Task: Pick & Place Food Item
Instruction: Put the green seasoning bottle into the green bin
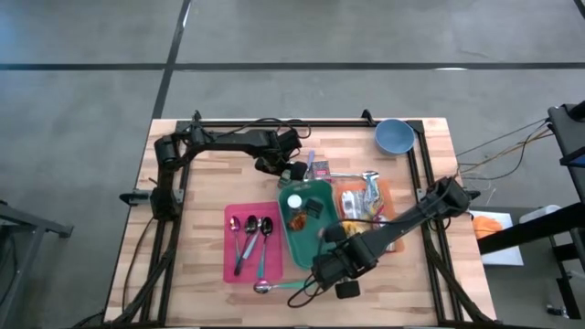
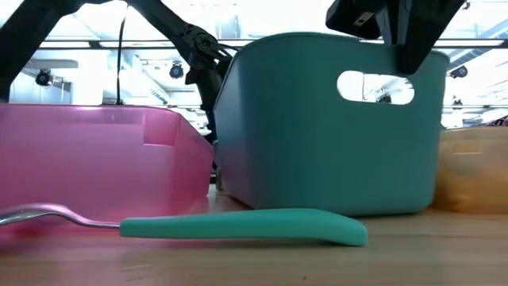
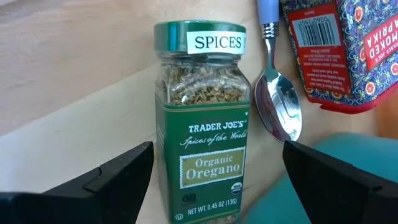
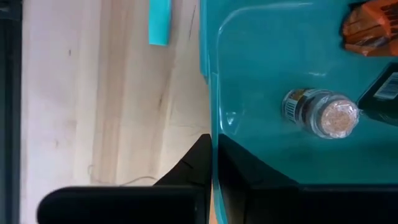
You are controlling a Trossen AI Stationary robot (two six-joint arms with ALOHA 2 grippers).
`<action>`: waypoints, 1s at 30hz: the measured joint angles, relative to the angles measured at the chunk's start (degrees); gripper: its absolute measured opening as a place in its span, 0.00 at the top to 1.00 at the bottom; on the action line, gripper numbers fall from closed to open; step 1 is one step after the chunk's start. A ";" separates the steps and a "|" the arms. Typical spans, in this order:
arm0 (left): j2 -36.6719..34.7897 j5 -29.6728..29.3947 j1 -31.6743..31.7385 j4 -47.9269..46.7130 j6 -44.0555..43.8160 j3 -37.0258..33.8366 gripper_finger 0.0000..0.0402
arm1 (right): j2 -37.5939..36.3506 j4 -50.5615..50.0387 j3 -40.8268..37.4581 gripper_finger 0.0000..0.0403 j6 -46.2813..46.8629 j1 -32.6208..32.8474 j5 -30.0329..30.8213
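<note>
A glass jar of oregano (image 3: 202,124) with a green lid lies on its side on the wooden table, just beyond the teal bin (image 1: 306,228). My left gripper (image 3: 217,152) hangs over it, open, one finger on either side and neither touching. My right gripper (image 4: 214,165) is shut on the bin's rim at the near right. In the bin lie a small cork-topped jar (image 4: 323,115), an orange packet (image 4: 367,25) and a dark pack (image 4: 382,93). My right gripper pinches the rim of the teal bin's wall (image 4: 213,118) near its near right corner, one finger inside the bin and one outside. The fingers come from above, pointing down. The bin stands upright with its base on the table (image 2: 317,208).
A spoon (image 3: 278,102) and a smoked paprika tin (image 3: 348,50) lie right beside the oregano jar. Left of the bin stands a pink tray (image 1: 239,265) holding spoons, right of it an orange tray (image 1: 366,201) of packets. A teal-handled spoon (image 2: 238,226) lies in front; a blue bowl (image 1: 395,135) sits far right.
</note>
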 joint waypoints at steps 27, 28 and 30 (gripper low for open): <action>-0.04 -7.37 -0.57 -0.13 -1.63 -0.09 0.10 | 0.50 1.92 3.34 0.96 1.26 1.17 -3.34; -0.06 -7.34 -0.57 -0.15 -1.61 -0.09 0.10 | 0.70 1.89 3.14 0.96 1.26 1.19 -3.81; -0.04 -7.37 -0.61 -0.15 -1.61 -0.12 0.10 | 1.05 1.85 2.97 0.96 1.33 1.16 -4.44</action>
